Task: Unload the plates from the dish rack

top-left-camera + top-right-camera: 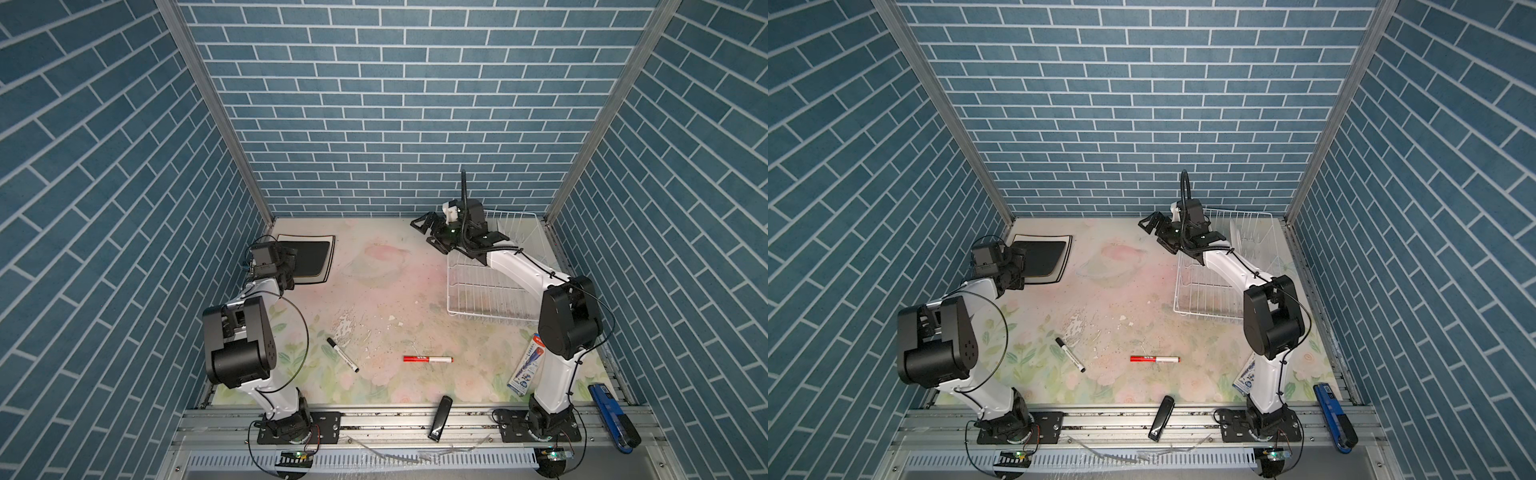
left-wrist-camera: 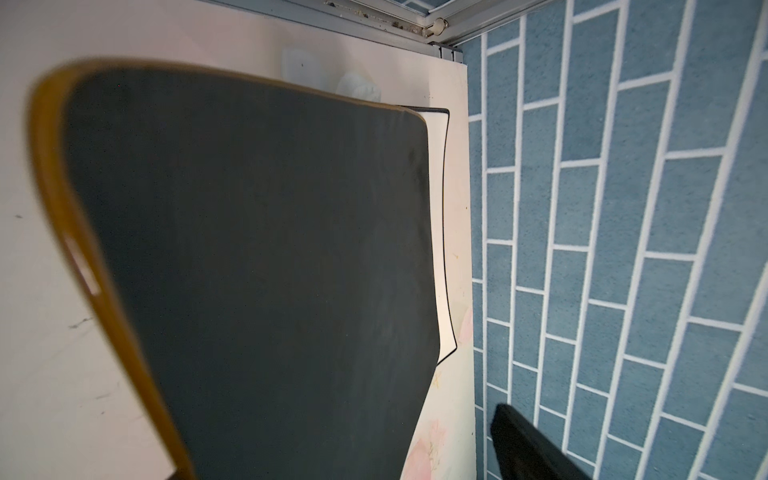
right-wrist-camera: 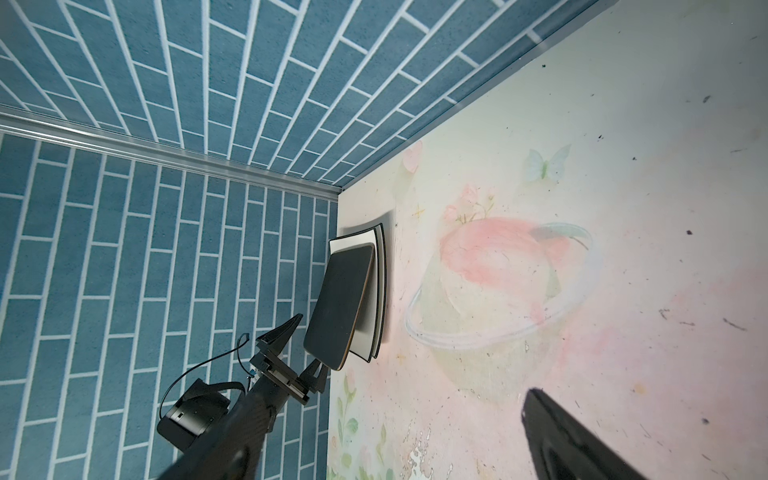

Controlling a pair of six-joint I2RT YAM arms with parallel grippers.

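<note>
Dish rack (image 1: 478,299) sits mid-right. L gripper (image 1: 293,266), jaws spread wide, is at near edge of black plate (image 1: 311,257), which lies tilted on white plates (image 2: 438,208) in far-left corner. R gripper (image 1: 430,232) is open w/ nothing in it, by rack's far-left corner.

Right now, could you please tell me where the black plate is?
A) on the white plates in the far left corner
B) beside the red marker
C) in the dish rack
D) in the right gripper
A: the black plate lies over the white plates in that corner.
</note>
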